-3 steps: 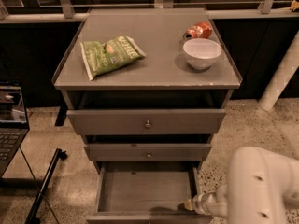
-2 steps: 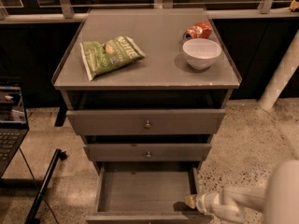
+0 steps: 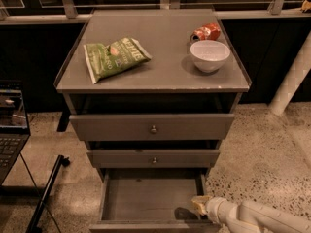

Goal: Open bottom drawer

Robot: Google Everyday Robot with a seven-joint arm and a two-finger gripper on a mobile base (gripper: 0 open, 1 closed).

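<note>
One gripper (image 3: 199, 204), pale yellowish at the tip, low in the camera view at the right front corner of the bottom drawer (image 3: 146, 199), just inside its right wall. Cannot tell whether it is clenched or released. White arm (image 3: 252, 216) runs off from it toward the lower right corner.

Bottom drawer pulled well out; plain grey floor exposed, front panel at the lower edge of the view.

Middle drawer (image 3: 121, 158) above it, small knob (image 3: 154, 160) at centre. Top drawer (image 3: 112, 126) above that, bigger knob (image 3: 153, 129); both fronts stand slightly proud of the cabinet.

Cabinet top (image 3: 165, 69): green snack bag (image 3: 115, 57) lying flat on the left, white bowl (image 3: 210, 55) on the right, red crumpled can (image 3: 206, 32) just behind the bowl.

Laptop (image 3: 10, 130) at far left; black stand leg (image 3: 46, 194) on the speckled floor (image 3: 262, 149). White column (image 3: 291, 81) at right.
</note>
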